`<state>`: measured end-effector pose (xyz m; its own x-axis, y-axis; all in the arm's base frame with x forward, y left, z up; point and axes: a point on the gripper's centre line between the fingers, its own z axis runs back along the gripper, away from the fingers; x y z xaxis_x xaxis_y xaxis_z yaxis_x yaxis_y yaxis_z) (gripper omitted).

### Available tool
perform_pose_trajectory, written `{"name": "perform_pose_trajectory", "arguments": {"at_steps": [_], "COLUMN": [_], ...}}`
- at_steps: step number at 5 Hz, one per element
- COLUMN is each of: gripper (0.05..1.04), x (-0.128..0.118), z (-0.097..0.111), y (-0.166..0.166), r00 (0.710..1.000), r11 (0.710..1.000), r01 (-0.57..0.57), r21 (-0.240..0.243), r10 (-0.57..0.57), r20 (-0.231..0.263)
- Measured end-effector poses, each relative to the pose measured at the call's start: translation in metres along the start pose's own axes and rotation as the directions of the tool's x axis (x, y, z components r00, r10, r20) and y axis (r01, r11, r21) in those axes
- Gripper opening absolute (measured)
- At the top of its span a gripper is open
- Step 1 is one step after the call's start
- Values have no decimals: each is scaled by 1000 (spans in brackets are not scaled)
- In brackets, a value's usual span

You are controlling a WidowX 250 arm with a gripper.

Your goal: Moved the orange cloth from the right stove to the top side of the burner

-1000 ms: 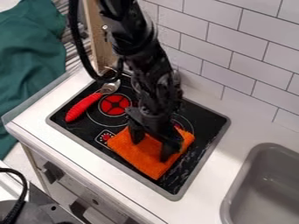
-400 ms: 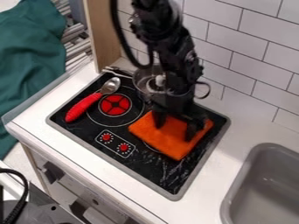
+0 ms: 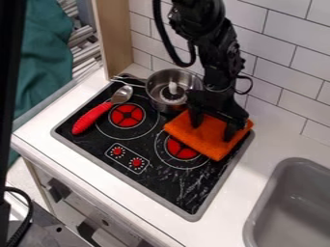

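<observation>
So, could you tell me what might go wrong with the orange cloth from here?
The metal pot sits close beside the orange cloth, so the gripper might bump it. The cloth also overlaps the edge of the right burner, so letting go here could leave that burner partly covered.

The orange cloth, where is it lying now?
In the camera view, the orange cloth lies right of centre on the stovetop, partly over the right burner, under the gripper.
</observation>
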<state>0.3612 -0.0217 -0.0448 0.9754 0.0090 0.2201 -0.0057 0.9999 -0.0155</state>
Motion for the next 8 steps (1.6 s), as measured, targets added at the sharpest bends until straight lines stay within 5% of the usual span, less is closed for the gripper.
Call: {"name": "perform_pose_trajectory", "arguments": {"at_steps": [3,5,8], "gripper": [999,998,998], "x": [11,14,7], "z": [4,52,76], "y": [-3,-11,-23], "r00": [1000,999,999], "r11": [1000,996,998], "r01": [6,45,-46], "r21": [22,81,37], "r10": [-7,-46,46], "r20": [4,11,-4]}}
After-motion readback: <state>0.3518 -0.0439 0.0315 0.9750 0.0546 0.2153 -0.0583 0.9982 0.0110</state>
